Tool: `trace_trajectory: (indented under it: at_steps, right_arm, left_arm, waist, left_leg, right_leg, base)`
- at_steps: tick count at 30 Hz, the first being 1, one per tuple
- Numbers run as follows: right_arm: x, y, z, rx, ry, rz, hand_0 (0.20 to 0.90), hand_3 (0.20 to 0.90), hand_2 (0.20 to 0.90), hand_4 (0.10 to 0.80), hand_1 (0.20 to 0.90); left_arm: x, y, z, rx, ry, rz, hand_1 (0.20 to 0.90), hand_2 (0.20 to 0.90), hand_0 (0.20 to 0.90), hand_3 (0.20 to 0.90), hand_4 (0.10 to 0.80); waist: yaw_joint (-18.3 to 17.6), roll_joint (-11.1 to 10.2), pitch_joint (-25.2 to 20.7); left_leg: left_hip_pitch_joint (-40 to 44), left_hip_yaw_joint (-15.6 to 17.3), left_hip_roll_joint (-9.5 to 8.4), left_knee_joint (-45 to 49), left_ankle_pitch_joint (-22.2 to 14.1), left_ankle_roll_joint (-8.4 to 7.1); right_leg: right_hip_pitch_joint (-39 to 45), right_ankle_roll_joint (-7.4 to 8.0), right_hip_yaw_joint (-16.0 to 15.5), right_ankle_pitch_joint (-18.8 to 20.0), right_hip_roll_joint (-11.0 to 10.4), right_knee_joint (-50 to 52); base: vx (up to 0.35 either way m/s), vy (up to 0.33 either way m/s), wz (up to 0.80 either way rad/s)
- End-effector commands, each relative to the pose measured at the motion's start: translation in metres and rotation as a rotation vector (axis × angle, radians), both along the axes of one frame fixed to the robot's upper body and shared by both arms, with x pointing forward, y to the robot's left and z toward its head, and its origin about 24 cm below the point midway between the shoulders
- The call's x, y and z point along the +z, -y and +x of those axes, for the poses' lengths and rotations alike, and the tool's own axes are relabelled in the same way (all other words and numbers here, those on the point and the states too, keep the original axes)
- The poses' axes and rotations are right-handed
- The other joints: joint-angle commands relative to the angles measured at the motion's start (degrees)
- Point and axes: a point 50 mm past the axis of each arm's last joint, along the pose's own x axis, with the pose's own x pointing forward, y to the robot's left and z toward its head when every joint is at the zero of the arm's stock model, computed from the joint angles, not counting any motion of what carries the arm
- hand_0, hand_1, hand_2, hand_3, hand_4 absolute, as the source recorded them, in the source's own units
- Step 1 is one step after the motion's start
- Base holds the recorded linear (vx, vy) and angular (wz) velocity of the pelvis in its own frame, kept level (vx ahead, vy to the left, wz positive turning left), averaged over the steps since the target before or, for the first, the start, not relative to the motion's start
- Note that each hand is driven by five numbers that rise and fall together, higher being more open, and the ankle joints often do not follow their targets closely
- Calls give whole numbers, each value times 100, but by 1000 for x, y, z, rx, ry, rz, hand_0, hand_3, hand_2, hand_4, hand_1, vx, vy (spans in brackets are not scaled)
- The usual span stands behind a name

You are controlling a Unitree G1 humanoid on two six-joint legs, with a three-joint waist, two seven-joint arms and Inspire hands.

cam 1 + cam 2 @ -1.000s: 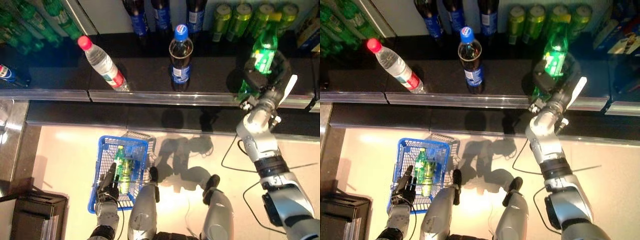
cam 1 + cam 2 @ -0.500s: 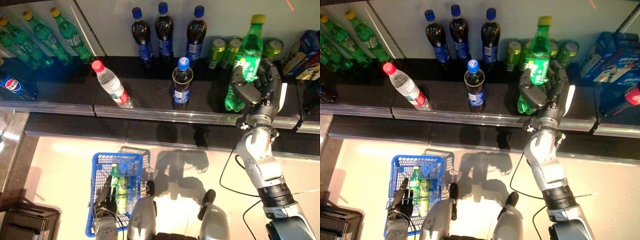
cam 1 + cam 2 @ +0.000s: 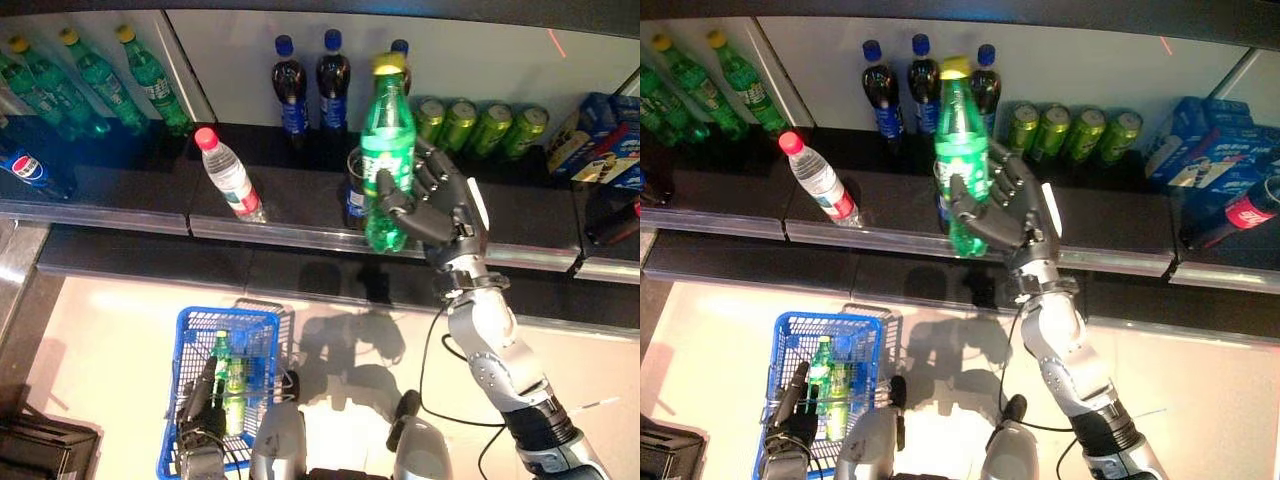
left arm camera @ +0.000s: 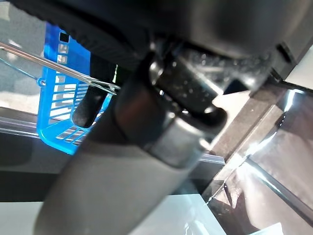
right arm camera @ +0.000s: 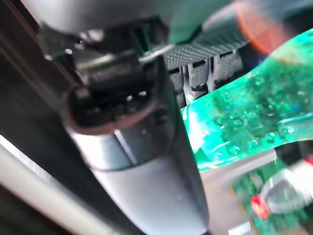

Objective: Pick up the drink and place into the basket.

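Near: left hand [image 3: 197,420] grips the blue basket [image 3: 262,330] by its wire handle. Beyond: right hand [image 3: 440,210], fingers wrapped around the green bottle [image 3: 386,150], has lifted it off the shelf [image 3: 150,190]; transfer to basket next.

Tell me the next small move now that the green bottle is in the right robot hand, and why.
Probably carry it down and toward the robot's left. The right robot hand is curled round the green bottle, held upright in front of the shelf, while the blue basket hangs above the floor far lower left, held by its wire handle in the left robot hand, with bottles already inside.
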Motion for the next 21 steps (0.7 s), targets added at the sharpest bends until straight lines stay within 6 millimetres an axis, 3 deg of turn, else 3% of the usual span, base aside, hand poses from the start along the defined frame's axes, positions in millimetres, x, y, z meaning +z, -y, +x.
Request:
trace_trajectory:
  at_steps: [1, 12, 17, 21]
  right_arm:
    - [63, -13, -37, 203, 393, 193, 300, 200, 300, 100, 300]
    - [65, -46, -44, 444, 358, 160, 300, 200, 300, 100, 300]
    - [60, -67, -43, 481, 307, 135, 300, 200, 300, 100, 300]
    - [55, -84, -41, 494, 267, 114, 300, 200, 300, 100, 300]
  left_arm:
    - [61, -44, 28, -13, 376, 304, 300, 300, 300, 200, 100]
    - [66, -46, 34, -37, 450, 318, 300, 300, 300, 200, 100]
    - [91, -34, 52, -153, 618, 372, 300, 300, 300, 200, 100]
    - [128, -17, 67, -295, 812, 422, 300, 300, 300, 200, 100]
  waist:
    - [63, 122, -1620]
    - [281, 83, -1798]
    - [518, 96, -1776]
    - [803, 80, -1721]
  left_leg:
    - [201, 58, 188, 96, -131, -48]
    - [166, -98, 240, 61, -120, -75]
    - [39, -293, 185, 134, -101, -74]
    - [-41, -531, 106, 118, -48, -60]
  right_leg:
    - [288, -169, -61, -474, 86, 47]
    - [410, -138, -153, -466, 131, -135]
    - [485, -136, -315, -463, 107, -162]
    - [617, -136, -519, -440, 123, -233]
  base:
    - [-26, -34, 4]
    - [-18, -27, 3]
    - [-7, -1, 18]
    - [13, -6, 31]
